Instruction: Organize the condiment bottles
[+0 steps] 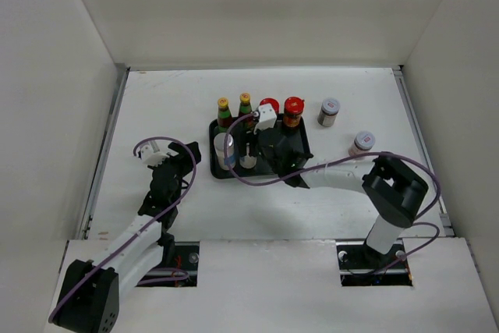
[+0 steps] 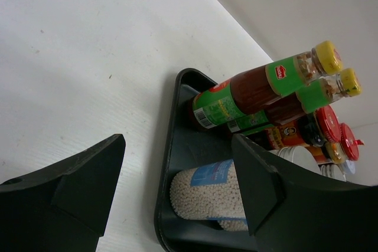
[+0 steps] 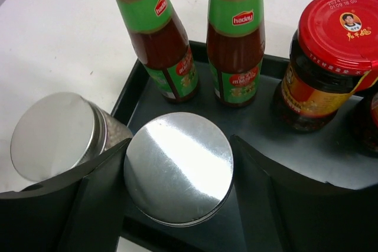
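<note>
On the black tray, two yellow-capped sauce bottles and two red-lidded jars stand along the back. Two grey-lidded shaker jars stand at its front left. My right gripper is open around the inner shaker jar, a finger on each side of its lid, and the jar rests on the tray. The other shaker jar stands just to its left. My left gripper is open and holds nothing. It hovers above the table left of the tray, facing that corner.
Two more grey-lidded shaker jars stand on the table right of the tray, one at the back and one nearer. White walls close the table on the left, right and back. The right arm reaches across the tray's front edge.
</note>
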Robot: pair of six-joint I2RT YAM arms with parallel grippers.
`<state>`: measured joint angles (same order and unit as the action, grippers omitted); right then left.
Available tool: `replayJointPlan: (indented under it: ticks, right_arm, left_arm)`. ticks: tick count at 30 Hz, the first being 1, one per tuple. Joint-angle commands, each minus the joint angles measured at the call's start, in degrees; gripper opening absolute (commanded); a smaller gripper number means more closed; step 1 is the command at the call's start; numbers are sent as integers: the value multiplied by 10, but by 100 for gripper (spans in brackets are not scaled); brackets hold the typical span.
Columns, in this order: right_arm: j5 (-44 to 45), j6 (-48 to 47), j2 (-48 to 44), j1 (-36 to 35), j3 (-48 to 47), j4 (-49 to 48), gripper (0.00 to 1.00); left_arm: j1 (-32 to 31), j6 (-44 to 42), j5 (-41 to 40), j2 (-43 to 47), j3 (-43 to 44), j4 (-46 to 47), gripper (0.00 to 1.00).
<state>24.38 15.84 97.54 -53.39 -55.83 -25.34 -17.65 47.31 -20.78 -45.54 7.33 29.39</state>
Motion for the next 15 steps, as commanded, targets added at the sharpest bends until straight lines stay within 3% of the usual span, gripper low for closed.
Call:
replayJointPlan:
  ticks: [1,6,11,13,15]
  right_arm:
    - [21,-3,7,-7,-31,-52,77]
    - [9,-2,-37,-12,-15,-33,96]
    - [-31,9,-139,35,32,-27,99]
    - [-47,30,-166,91,55,-35,85]
    - [-54,58,-178,154,70,-35,58]
  left_arm:
    - [4,-3,3,2,0,24,72]
    - [4,-1,0,-10,0,30,72]
    - [3,-3,-3,-3,0,30,72]
    - [6,0,2,-7,0,29,72]
    - [6,-1,6,-3,2,26,72]
